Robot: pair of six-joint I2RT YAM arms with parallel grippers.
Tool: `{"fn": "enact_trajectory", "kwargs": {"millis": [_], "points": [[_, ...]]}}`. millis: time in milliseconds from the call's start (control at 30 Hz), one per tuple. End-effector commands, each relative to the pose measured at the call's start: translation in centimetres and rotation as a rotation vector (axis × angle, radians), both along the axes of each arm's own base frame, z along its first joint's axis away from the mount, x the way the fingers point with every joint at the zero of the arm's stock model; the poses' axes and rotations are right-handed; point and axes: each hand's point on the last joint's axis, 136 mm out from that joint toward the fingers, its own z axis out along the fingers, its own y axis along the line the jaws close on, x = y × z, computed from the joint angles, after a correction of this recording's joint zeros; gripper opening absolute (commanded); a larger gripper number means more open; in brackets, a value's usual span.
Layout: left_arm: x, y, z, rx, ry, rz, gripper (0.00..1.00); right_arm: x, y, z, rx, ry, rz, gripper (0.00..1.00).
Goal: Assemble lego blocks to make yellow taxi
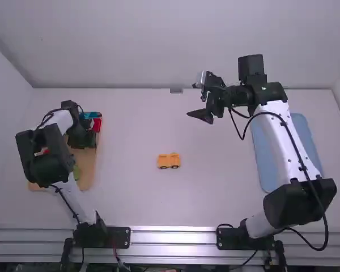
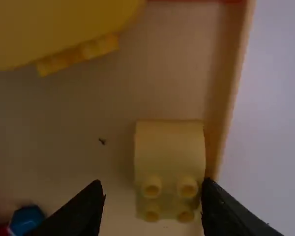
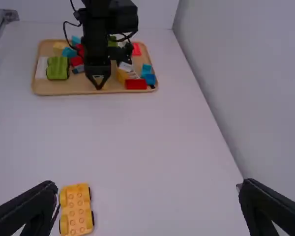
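In the high view my left gripper (image 1: 82,135) is over the wooden tray at the left, its tips hidden. In the left wrist view the open left gripper (image 2: 152,183) has its fingers on either side of a yellow sloped block (image 2: 169,147) with studs, beside the tray's edge. My right gripper (image 1: 197,98) hangs open above the back of the table, right of the middle; in the right wrist view nothing is between the fingers of this gripper (image 3: 147,186). An orange-yellow wheeled piece (image 1: 169,161), with studs on top, lies mid-table; the same wheeled piece (image 3: 76,209) is near the left finger.
The wooden tray (image 1: 90,170) holds several loose blocks, including a red block (image 3: 136,84), a green block (image 3: 57,68) and a larger yellow piece (image 2: 54,29). A blue mat (image 1: 266,164) lies at the right beneath the right arm. A wall runs along the table's back.
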Motion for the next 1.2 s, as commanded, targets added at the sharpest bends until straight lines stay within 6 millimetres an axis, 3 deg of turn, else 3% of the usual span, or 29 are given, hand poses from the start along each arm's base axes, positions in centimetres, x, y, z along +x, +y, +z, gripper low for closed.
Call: {"fn": "enact_trajectory", "kwargs": {"millis": [0,467,533,567,733,867,967,1167], "points": [[-0.5,0.0,-0.8,0.012,0.028,0.002,0.52,0.0,-0.1,1.2,0.010,-0.024,-0.001,0.99],[-0.9,-0.4,-2.1,-0.014,0.011,0.011,0.48,0.1,-0.1,1.2,0.012,-0.028,0.000,0.99],[-0.6,-0.3,-2.1,-0.009,0.000,0.033,0.45,0.1,-0.1,1.2,0.011,-0.028,-0.001,0.99],[-0.1,-0.2,-2.0,-0.006,-0.023,0.038,0.39,0.1,-0.1,1.2,0.011,-0.026,-0.001,0.99],[1.0,0.0,-1.8,0.005,-0.063,0.053,0.33,0.0,-0.1,1.2,0.011,-0.026,-0.001,0.99],[1.2,0.0,-0.4,-0.007,-0.046,0.163,0.21,0.0,-0.1,1.2,0.011,-0.026,-0.001,0.99],[1.5,-1.1,1.9,-0.019,-0.019,0.194,0.09,0.1,-0.1,1.2,0.011,-0.028,-0.001,0.99],[2.1,-3.2,4.5,0.088,-0.025,0.216,0.05,0.0,-0.1,1.2,0.010,-0.025,-0.001,0.99]]}}
